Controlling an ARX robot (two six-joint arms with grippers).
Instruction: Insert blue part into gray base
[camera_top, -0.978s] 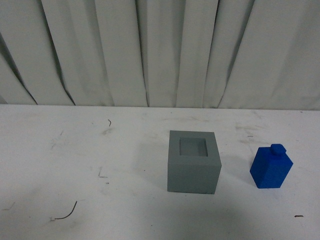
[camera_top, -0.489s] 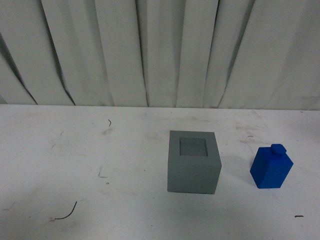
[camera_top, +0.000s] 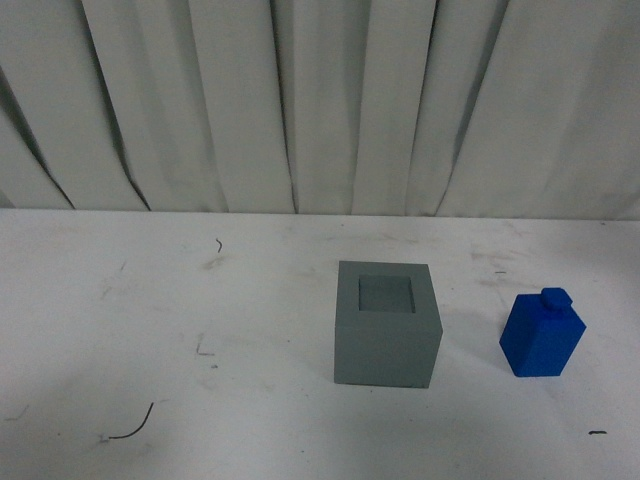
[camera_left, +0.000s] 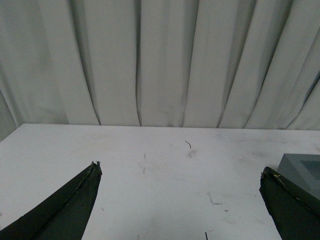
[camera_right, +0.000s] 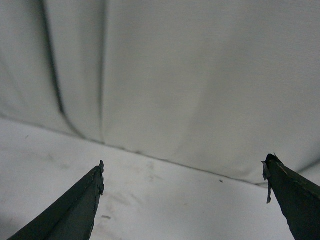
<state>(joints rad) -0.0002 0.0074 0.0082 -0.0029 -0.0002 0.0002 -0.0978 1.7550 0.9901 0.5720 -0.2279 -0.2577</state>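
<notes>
The gray base (camera_top: 388, 325) is a cube with a square recess in its top, standing near the middle of the white table in the front view. To its right, apart from it, the blue part (camera_top: 542, 335) stands upright with a small stud on top. Neither arm shows in the front view. In the left wrist view my left gripper (camera_left: 179, 175) is open over bare table, and a corner of the gray base (camera_left: 304, 167) peeks out beside one finger. My right gripper (camera_right: 184, 167) is open too, facing table and curtain; the blue part is out of that view.
A white pleated curtain (camera_top: 320, 100) closes off the back of the table. The white tabletop (camera_top: 150, 330) carries scuff marks and a thin dark wire scrap (camera_top: 133, 425) near its front left.
The objects keep their places. The front view's framing has not shifted; marks near the front edge sit where they did before.
</notes>
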